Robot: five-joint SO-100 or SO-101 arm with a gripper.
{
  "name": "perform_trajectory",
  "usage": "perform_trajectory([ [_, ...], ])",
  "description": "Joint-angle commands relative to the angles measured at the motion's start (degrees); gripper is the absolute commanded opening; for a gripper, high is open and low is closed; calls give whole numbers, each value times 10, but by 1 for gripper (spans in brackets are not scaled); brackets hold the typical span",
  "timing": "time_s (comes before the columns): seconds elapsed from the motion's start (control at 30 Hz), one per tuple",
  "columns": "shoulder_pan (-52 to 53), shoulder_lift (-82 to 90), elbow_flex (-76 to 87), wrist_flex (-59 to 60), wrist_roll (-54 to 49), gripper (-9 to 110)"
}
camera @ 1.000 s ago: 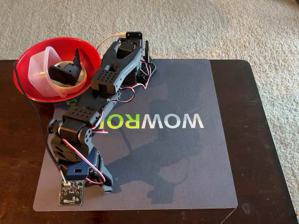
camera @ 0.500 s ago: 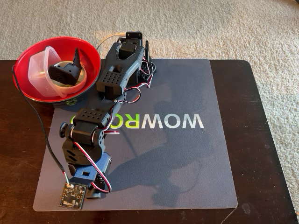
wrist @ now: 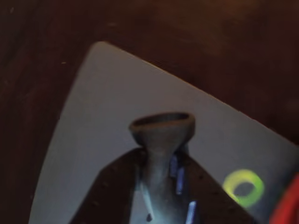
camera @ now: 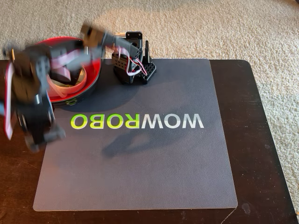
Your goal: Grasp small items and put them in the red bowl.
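Grey mat (camera: 154,163) lies bare beside the red bowl (camera: 91,79); blurred tool's (wrist: 161,126) state unclear.

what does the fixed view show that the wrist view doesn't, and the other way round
Only the fixed view shows the table's edge, the carpet, the arm's base, the full WOWROBO lettering and the red bowl's inside, partly hidden by the blurred arm.

Only the wrist view shows the gripper close up, its jaws together with nothing seen between them.

Both show the grey mat, dark wood beyond its edge, the green letter O and some of the bowl's red.
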Motion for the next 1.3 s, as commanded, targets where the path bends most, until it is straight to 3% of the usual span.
perform_trajectory([
  [0.0, 31, 297, 257, 0, 11, 0],
  [0.23, 150, 655, 615, -6, 120, 0],
  [0.43, 331, 663, 767, -69, 215, 4],
  [0.57, 337, 692, 843, -149, 197, 23],
  [0.73, 316, 686, 831, -152, 178, 32],
  [0.9, 296, 645, 766, -114, 162, 33],
  [1.07, 114, 490, 494, -11, -54, 30],
  [1.17, -8, 402, 373, -17, -176, 16],
  [1.27, -84, 323, 300, -33, -258, 13],
])
